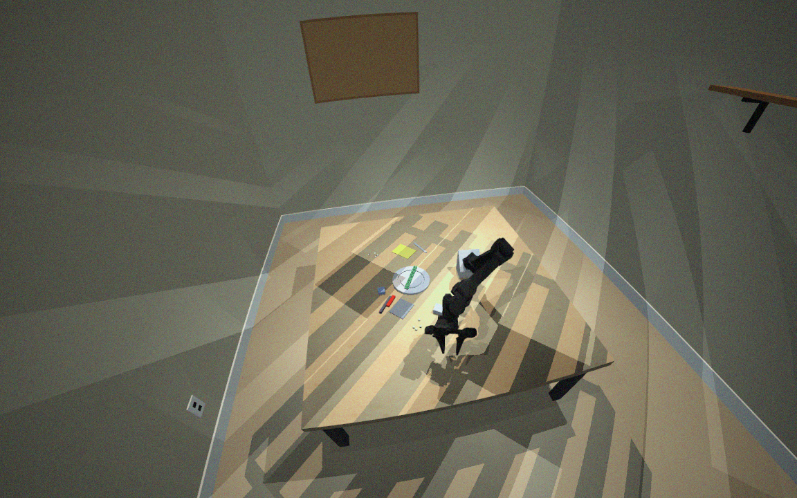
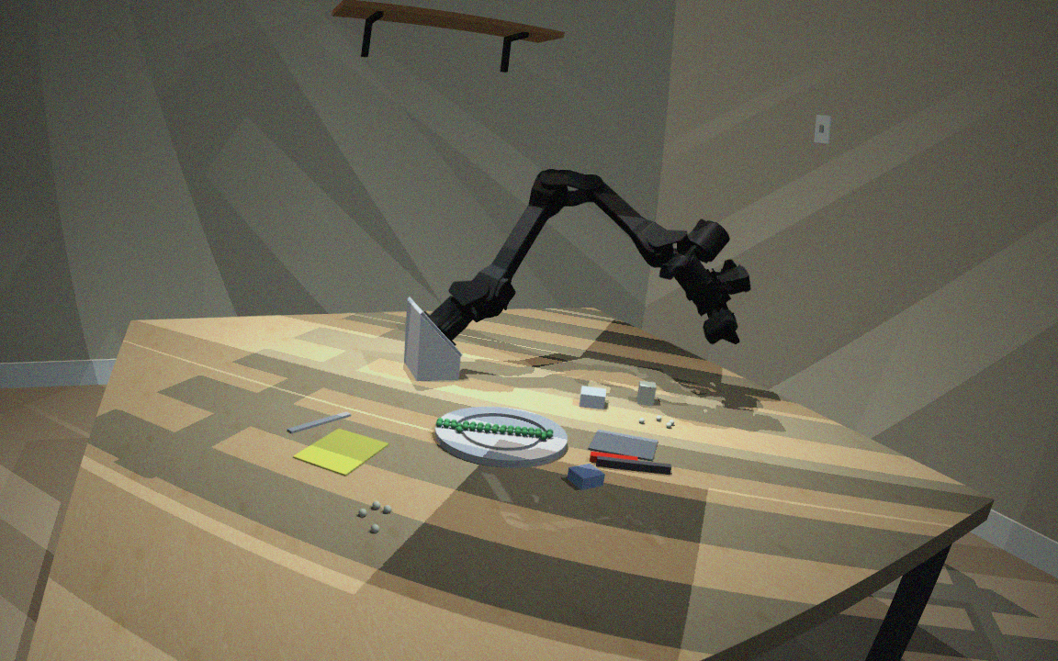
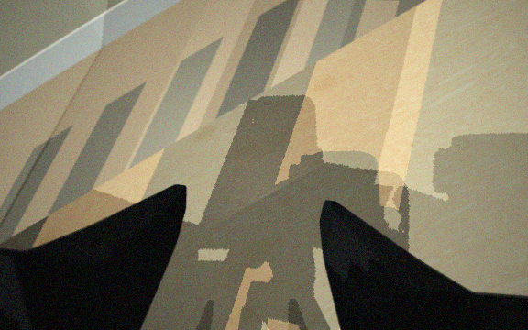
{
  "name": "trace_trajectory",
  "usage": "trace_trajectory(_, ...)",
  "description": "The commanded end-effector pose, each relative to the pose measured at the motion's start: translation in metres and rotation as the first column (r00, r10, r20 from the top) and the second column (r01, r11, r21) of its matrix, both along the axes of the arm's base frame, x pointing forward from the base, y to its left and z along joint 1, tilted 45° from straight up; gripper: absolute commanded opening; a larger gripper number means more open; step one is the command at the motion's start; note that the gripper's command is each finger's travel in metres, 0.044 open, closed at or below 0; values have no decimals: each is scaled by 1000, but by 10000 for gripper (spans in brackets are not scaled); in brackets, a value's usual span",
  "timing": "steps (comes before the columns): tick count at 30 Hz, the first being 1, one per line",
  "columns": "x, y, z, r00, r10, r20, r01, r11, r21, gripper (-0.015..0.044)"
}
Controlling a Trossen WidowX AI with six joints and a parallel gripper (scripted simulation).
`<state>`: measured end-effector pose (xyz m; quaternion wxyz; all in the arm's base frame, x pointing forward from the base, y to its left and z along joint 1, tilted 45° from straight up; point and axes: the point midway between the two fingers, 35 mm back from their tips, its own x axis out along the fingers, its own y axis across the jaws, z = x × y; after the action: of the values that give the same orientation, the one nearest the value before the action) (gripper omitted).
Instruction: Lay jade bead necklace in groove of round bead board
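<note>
The jade bead necklace [image 1: 410, 278] [image 2: 504, 431] is a green string of beads lying in a nearly straight double line across the round bead board [image 1: 397, 285] [image 2: 452, 448]. It crosses the board's ring groove rather than following it. The board is pale grey and lies flat on the table. My gripper [image 1: 450, 353] [image 2: 730, 338] [image 3: 255, 203] is open and empty. It hangs high above the table, well away from the board, past the small blocks. The wrist view shows both black fingers apart, with only table, floor and shadow beyond them, and neither necklace nor board.
Beside the board are a blue block [image 1: 380, 290] [image 2: 585, 476], a grey pad [image 1: 401, 308] [image 2: 623, 445] and a red and black tool [image 2: 634, 465]. A white block [image 2: 592, 397] and grey block [image 2: 647, 393] stand behind. A yellow square [image 1: 403, 250] [image 2: 341, 451], thin rod [image 2: 318, 423] and loose beads lie opposite.
</note>
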<state>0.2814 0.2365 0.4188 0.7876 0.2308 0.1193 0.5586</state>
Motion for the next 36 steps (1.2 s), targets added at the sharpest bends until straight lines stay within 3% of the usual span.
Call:
trace_trajectory(1, 23, -8, -20, 999, -53, -3, 53, 997, -61, 250)
trace_trajectory(20, 102, -74, -120, 976, -216, 19, 208, 911, -355, 250)
trace_trajectory(36, 130, -148, -211, 977, -212, 38, 191, 771, -607, 250)
